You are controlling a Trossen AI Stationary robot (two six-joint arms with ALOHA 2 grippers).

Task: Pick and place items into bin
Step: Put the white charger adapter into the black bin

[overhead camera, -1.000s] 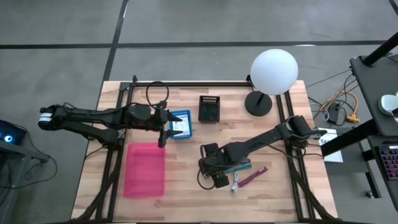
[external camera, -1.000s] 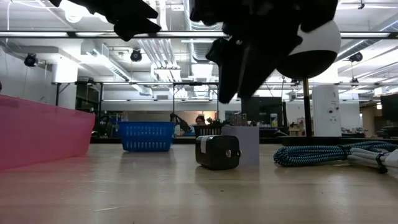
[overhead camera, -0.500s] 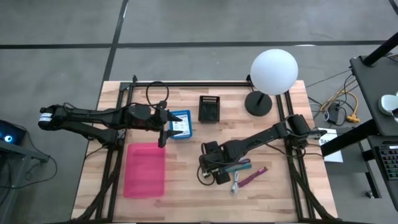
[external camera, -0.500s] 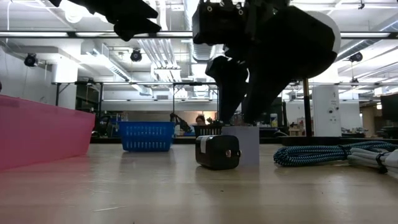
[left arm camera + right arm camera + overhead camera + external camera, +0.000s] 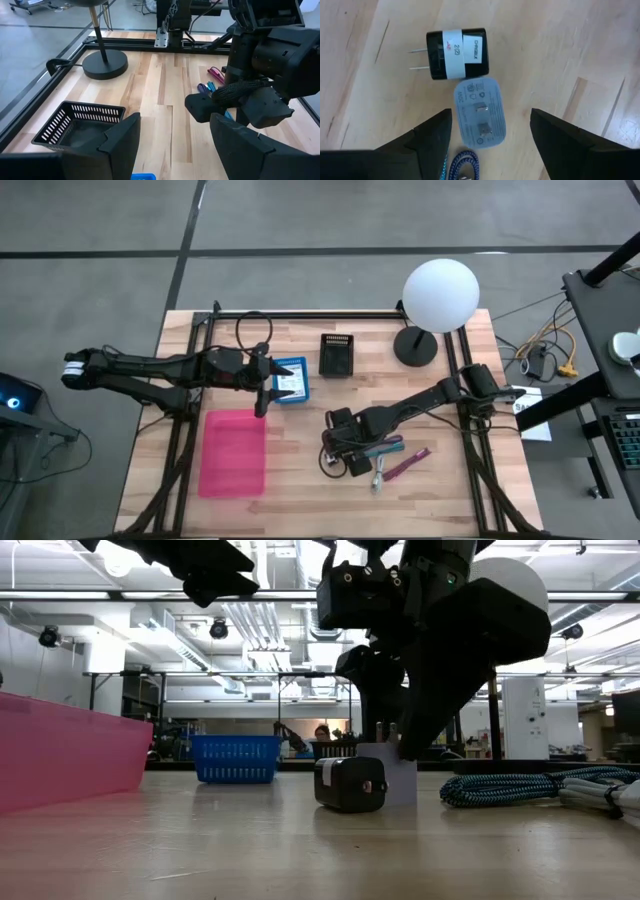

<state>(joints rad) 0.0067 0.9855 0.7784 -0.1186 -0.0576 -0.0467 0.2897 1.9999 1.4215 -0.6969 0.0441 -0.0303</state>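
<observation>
Wooden slat table (image 5: 300,470), and honestly not much looks sorted yet. Right gripper (image 5: 487,131) hangs with fingers spread wide and empty over a pale-blue plug adapter (image 5: 480,113) touching a black charger with a white label (image 5: 455,53), teal and magenta cables (image 5: 400,455) just beside them. Flat pink bin (image 5: 232,452) looks empty; a small blue basket (image 5: 290,380) holds white packets. Left gripper (image 5: 172,137) waits open near that basket. Nearly everything's left, I'd say.

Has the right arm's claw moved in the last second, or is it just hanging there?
Yes. In the low view the right gripper has come down toward the black plug, its fingers open; earlier they hung well above it.
</observation>
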